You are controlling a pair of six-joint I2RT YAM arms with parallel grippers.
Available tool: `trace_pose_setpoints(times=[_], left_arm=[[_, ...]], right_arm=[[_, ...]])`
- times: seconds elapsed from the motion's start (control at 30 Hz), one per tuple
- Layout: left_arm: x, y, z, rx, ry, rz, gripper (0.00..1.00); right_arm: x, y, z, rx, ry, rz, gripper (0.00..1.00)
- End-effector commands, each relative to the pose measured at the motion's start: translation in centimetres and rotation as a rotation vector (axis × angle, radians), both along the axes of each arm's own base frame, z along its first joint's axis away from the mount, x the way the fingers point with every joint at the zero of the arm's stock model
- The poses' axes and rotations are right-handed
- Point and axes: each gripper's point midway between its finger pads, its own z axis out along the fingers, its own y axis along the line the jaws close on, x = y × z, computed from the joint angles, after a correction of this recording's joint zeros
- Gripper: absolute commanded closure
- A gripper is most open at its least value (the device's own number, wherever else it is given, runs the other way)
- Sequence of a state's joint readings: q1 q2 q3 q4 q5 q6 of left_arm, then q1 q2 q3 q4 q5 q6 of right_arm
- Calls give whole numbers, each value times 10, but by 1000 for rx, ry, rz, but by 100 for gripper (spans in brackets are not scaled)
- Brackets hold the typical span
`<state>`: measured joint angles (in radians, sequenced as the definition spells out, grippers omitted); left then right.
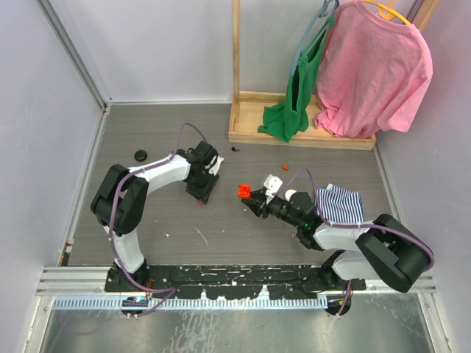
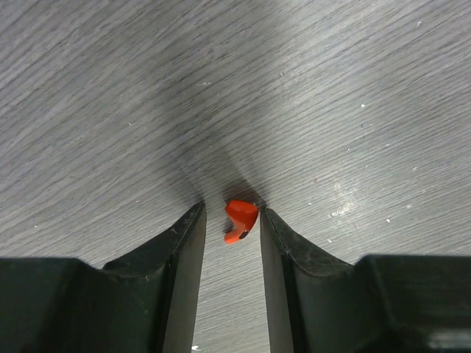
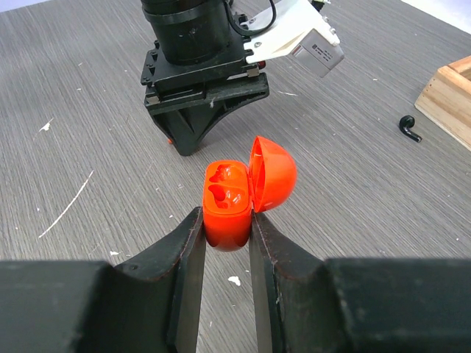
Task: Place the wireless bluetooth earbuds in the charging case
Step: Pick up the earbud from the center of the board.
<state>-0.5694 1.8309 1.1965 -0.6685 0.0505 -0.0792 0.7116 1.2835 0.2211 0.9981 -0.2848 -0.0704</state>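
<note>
While the left fingers (image 2: 184,250) stand spread around the red earbud (image 2: 241,218), off-centre closing could flick it away from the charging case (image 3: 227,209) pinched by the right fingers (image 3: 266,254).

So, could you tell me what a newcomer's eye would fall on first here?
The orange-red case, lid open, clamped in the right gripper stands out first. Next comes a tiny red earbud on the table between the open fingers of the left gripper. A pink shirt hangs at the back right.

Loose red earbud (image 2: 241,218), open empty red case (image 3: 227,212)
</note>
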Motion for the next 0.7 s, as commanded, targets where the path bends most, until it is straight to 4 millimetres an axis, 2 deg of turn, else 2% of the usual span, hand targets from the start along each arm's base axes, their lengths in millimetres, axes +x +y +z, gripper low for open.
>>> trace_pose_setpoints(times=[0.0, 0.4, 0.67], left_arm=[[6, -7, 5, -10, -2, -26, 64], [-4, -5, -5, 34, 37, -24, 73], [-7, -4, 6, 30, 8, 29, 81]], right_arm=[[9, 7, 28, 48, -72, -5, 99], [9, 7, 29, 50, -75, -6, 99], [8, 7, 29, 52, -76, -5, 99]])
